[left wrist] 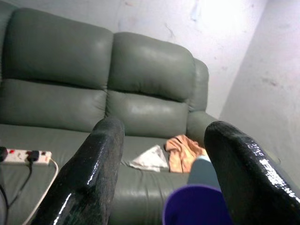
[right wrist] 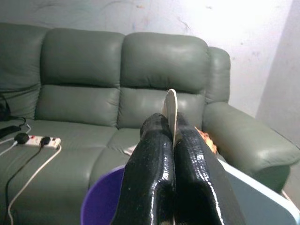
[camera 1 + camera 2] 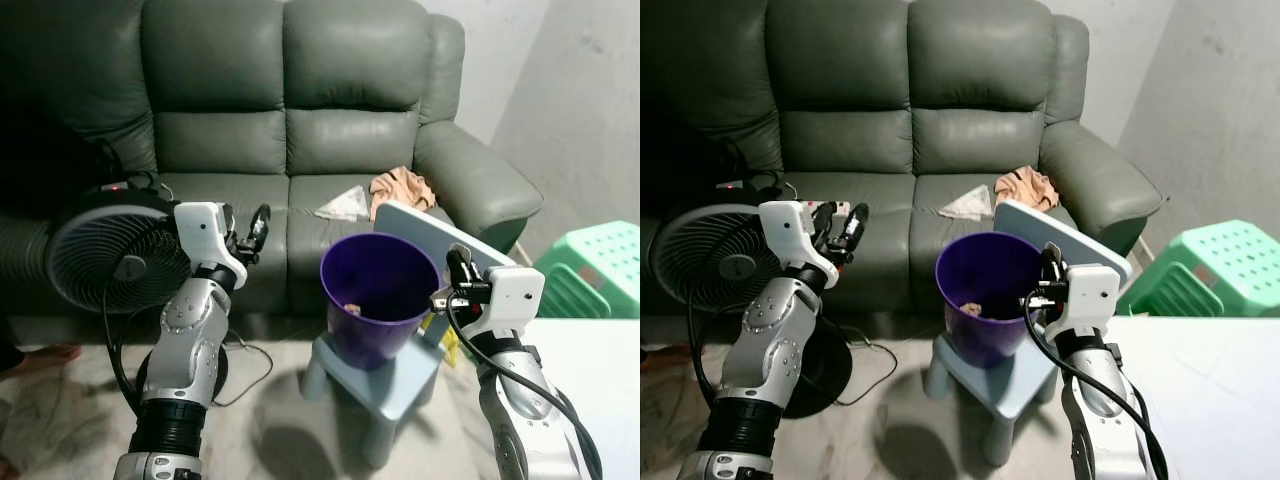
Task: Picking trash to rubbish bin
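Note:
A purple bin (image 3: pixel 375 300) stands on a small pale blue chair (image 3: pixel 385 385) in front of a grey-green sofa (image 3: pixel 290 110). A small scrap (image 3: pixel 352 310) lies inside the bin. On the sofa seat rest a crumpled white wrapper (image 3: pixel 343 205) and an orange cloth (image 3: pixel 402 188). My right gripper (image 3: pixel 457 262) is shut just beside the bin's right rim. In the right wrist view a thin pale strip (image 2: pixel 171 105) rises at the fingertips; I cannot tell whether it is pinched. My left gripper (image 3: pixel 250 232) is open and holds nothing, raised to the left of the bin.
The pale blue chair's backrest rises behind the bin. A black floor fan (image 3: pixel 110 265) stands at the left with cables trailing on the floor. A power strip (image 1: pixel 23 155) lies on the sofa. A green plastic stool (image 3: pixel 595 265) and a white surface (image 3: pixel 600 380) are at the right.

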